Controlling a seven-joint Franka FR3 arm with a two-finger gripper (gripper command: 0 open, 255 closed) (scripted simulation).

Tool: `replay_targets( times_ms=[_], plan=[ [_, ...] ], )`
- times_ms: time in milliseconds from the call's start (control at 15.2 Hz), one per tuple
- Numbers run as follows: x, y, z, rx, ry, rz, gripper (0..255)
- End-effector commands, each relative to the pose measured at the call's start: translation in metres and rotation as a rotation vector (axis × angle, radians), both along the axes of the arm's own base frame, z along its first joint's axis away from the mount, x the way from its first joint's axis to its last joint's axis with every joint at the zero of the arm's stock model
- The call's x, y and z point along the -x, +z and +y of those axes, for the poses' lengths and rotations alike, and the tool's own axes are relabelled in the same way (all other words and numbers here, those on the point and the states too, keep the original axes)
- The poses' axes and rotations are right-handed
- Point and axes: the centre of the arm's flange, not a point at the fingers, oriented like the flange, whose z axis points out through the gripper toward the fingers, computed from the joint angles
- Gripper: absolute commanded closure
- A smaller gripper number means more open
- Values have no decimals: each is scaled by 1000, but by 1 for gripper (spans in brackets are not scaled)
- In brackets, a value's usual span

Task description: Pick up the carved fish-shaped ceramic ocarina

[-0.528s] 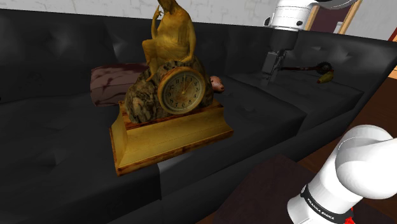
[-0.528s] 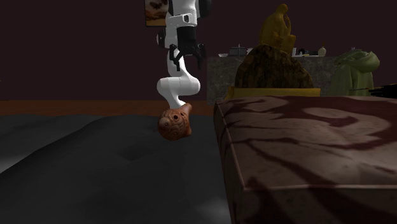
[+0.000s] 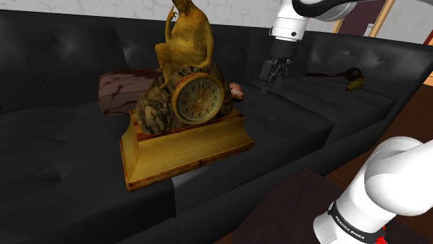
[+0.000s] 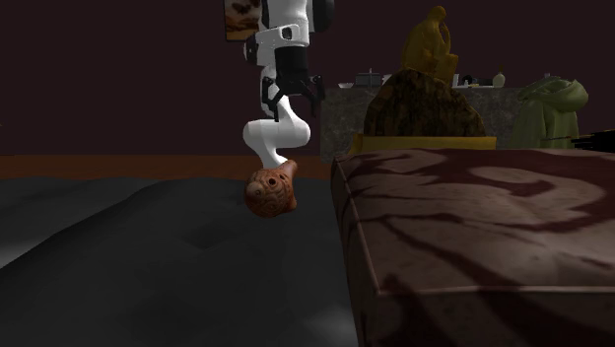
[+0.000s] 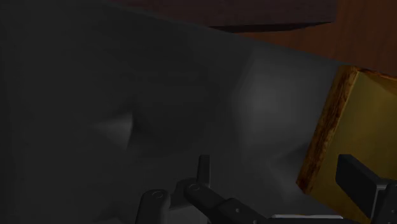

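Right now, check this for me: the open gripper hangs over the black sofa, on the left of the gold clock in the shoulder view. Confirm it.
One thing is wrong: the side. The shoulder view shows the gripper on the right of the gold clock, not the left, just past the ocarina. The rest stands: it is open and hangs over the black sofa.

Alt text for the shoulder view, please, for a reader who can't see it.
The white arm's black tool hangs above a black sofa seat, just right of a small reddish-brown ocarina that peeks out behind a gold mantel clock topped by a seated figure. A dark pipe-like object lies further right.
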Motion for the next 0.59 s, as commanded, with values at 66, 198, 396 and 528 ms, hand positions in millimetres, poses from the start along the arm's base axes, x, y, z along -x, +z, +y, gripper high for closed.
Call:
replay_targets(
  times_ms=[66, 198, 396, 528],
  plan=[
    [-34, -13, -8, 7, -69, -9, 0],
    [-57, -21, -15, 12, -115, -14, 0],
    [-90, -34, -27, 19, -183, -22, 0],
    [-112, -42, -36, 24, -228, -28, 0]
  ],
)
